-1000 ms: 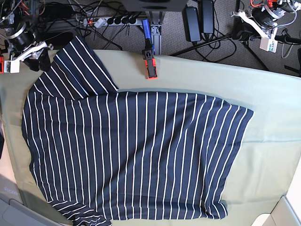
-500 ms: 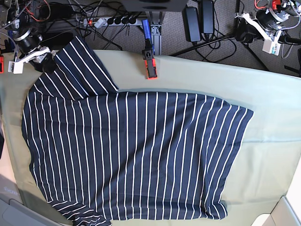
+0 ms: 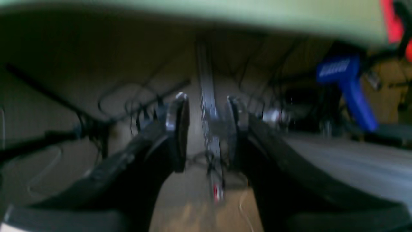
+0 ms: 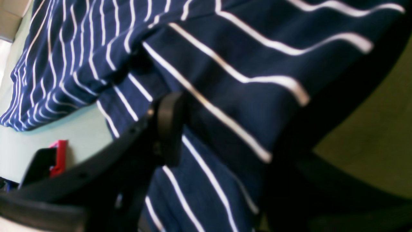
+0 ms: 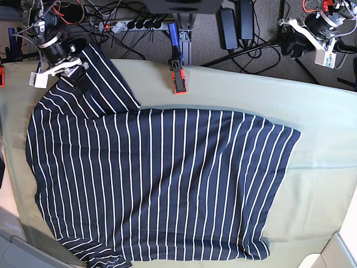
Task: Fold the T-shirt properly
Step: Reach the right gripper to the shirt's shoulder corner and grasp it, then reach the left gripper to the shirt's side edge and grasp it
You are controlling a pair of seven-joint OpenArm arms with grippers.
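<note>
1. From the base view I count one T-shirt point(image 5: 162, 184), navy with thin white stripes, spread flat over most of the bench point(image 5: 323, 167), which is draped in a pale green cloth point(image 5: 312, 111). One sleeve points up toward the far left corner. One red and black clamp point(image 5: 178, 78) sits at the far edge of the bench, with a blue handle behind it. Two arms show: the right gripper point(image 5: 75, 75) is above that upper sleeve, and the left gripper point(image 5: 304, 39) hangs off the far right corner, well apart from the shirt. Beyond the bench the grey floor carries one power strip point(image 5: 134, 24), black adapters and a tangle of cables.

2. From the left wrist view, blurred, the left gripper point(image 3: 206, 129) has its two fingers standing apart with nothing between them. Past them I see floor, cables and a metal post. The green edge of the bench runs along the top, and the blue handle point(image 3: 347, 87) shows at right.

3. From the right wrist view, the right gripper point(image 4: 222, 129) has striped fabric of the T-shirt point(image 4: 244, 74) beyond its two parted black fingers, so it does not hold the sleeve yet. The clamp point(image 4: 58, 158) peeks in at lower left, on green cloth.
</note>
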